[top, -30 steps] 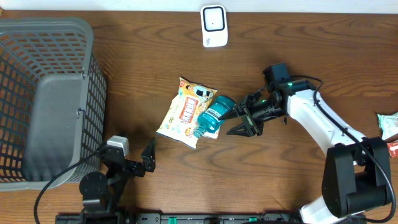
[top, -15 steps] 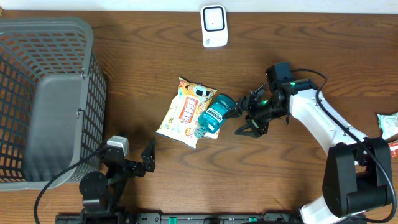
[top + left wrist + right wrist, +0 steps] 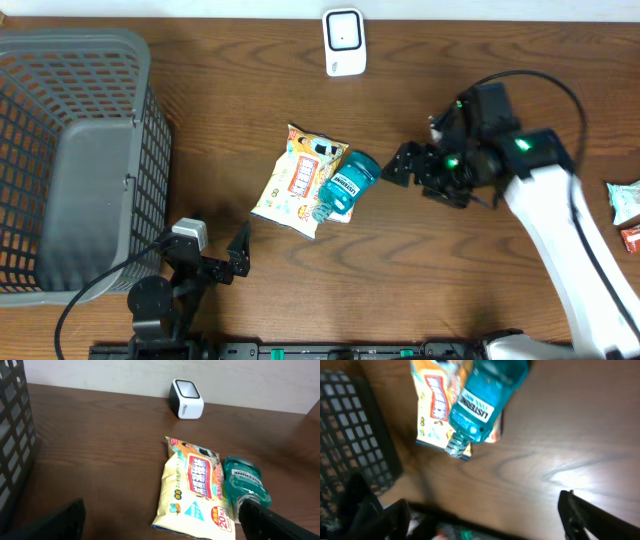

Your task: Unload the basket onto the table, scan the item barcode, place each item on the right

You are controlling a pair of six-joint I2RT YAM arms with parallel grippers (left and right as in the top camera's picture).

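Lying mid-table in the overhead view, the teal plastic mouthwash bottle (image 3: pixel 348 183) rests partly on a yellow snack packet (image 3: pixel 298 180), well apart from the white box-shaped scanner (image 3: pixel 343 42) at the far edge. In the left wrist view, the left gripper (image 3: pixel 165 520) is spread wide and empty. In the right wrist view, the right gripper (image 3: pixel 487 517) gapes empty above the bottle. Lifting and scanning seemingly remain to be done.

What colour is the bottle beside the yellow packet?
Teal bottle with a white label, clearest in the right wrist view.
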